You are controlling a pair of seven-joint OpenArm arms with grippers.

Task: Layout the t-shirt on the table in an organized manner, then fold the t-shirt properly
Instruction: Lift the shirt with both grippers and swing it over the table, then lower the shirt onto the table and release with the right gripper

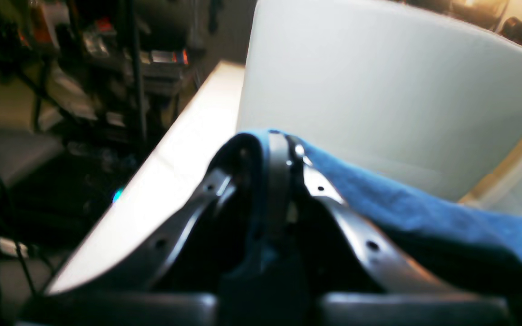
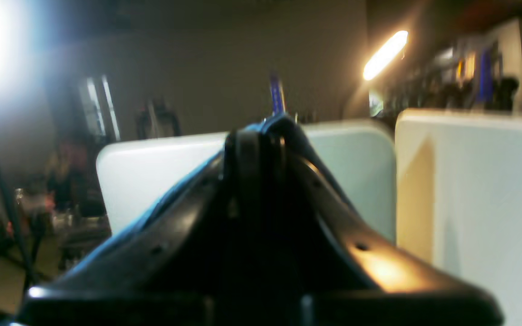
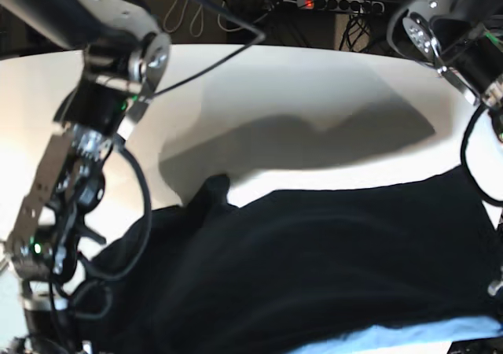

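Observation:
The dark navy t-shirt [image 3: 314,275] hangs stretched wide across the lower half of the base view, raised above the white table [image 3: 314,86], with a sleeve poking up at its upper left. In the left wrist view my left gripper [image 1: 283,145] is shut on a blue fold of the t-shirt [image 1: 424,213], which trails off to the right. In the right wrist view my right gripper [image 2: 270,131] is shut, with a thin blue edge of the t-shirt [image 2: 152,210] running along its left finger. Both fingertips are hidden in the base view.
The right arm [image 3: 86,134] stands at the base view's left and the left arm [image 3: 456,31] at its upper right. The shirt's shadow falls on the table behind it. A second white surface [image 2: 469,190] adjoins the table [image 2: 152,172]. Cables and a power strip [image 3: 338,4] lie beyond the far edge.

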